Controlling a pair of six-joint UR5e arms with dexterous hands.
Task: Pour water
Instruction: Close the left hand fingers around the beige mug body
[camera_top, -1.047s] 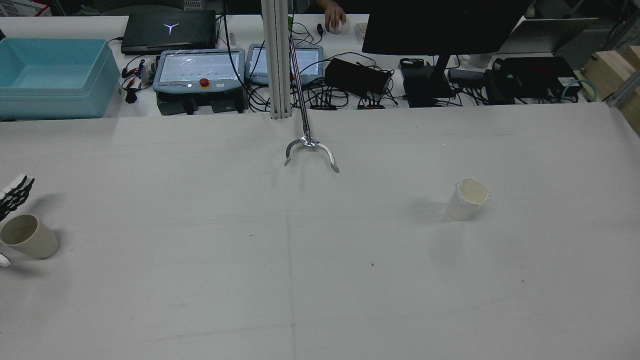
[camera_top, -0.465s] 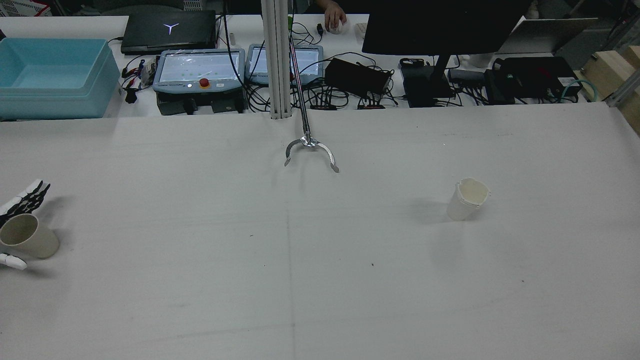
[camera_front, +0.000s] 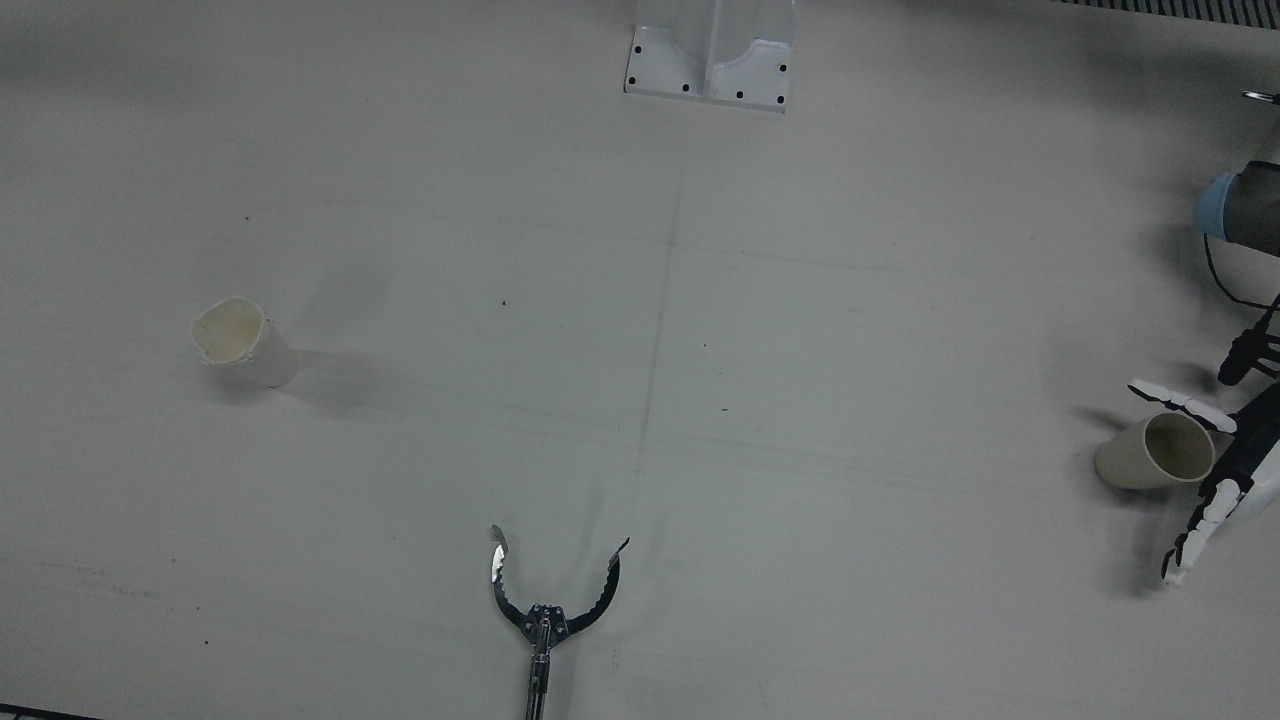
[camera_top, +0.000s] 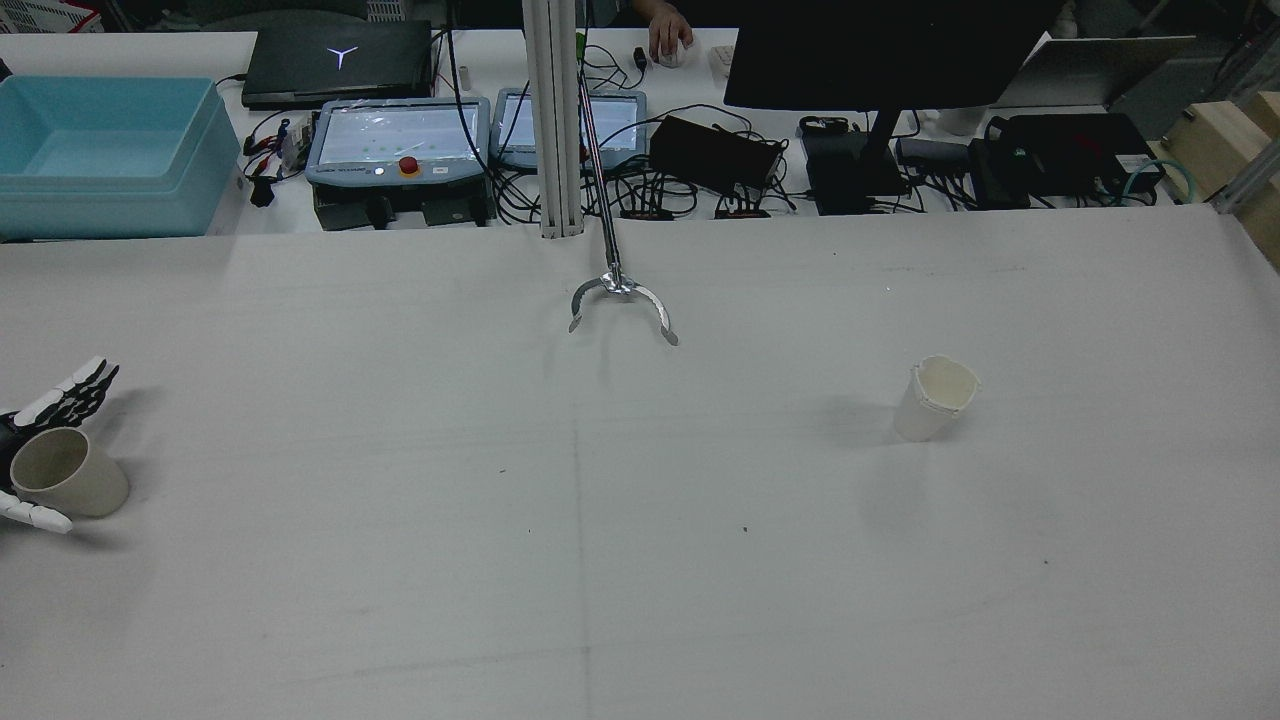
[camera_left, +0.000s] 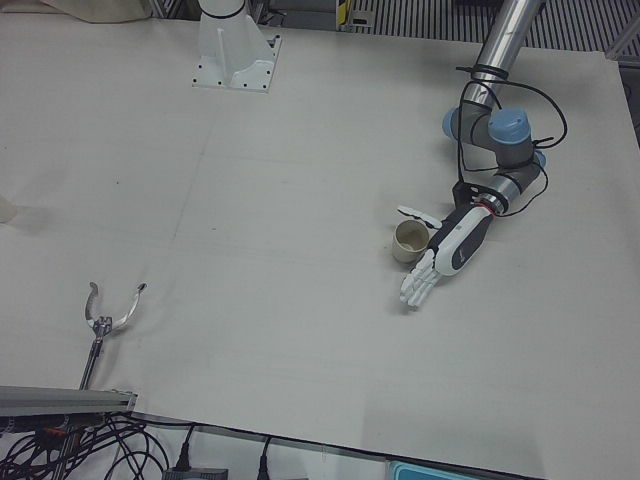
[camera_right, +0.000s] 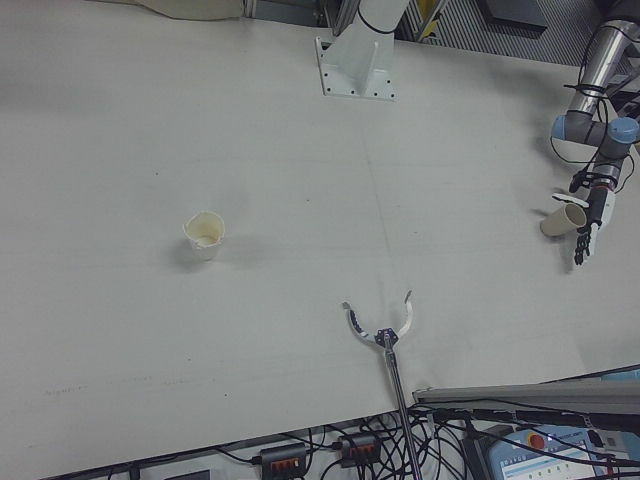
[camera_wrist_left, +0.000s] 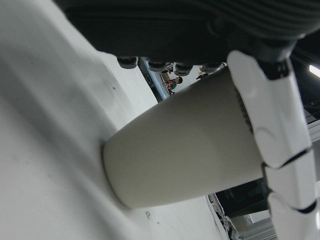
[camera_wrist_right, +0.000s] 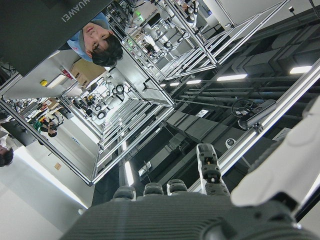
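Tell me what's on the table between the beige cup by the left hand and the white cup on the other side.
Nothing: in the front view, bare table runs from the beige cup to the white cup. The metal claw tool lies off that line.

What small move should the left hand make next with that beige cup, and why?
Probably close the fingers. The left hand is open around the beige cup, thumb on one side and fingers spread past the other, so nothing grips it yet and it cannot be lifted.

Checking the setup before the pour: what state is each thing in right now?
Beige cup: upright, between the open fingers, not lifted.
Left hand: open around the beige cup.
White cup: upright, alone, rim dented.
Metal tongs: lying open on the table.
Right hand: fingers apart, empty.
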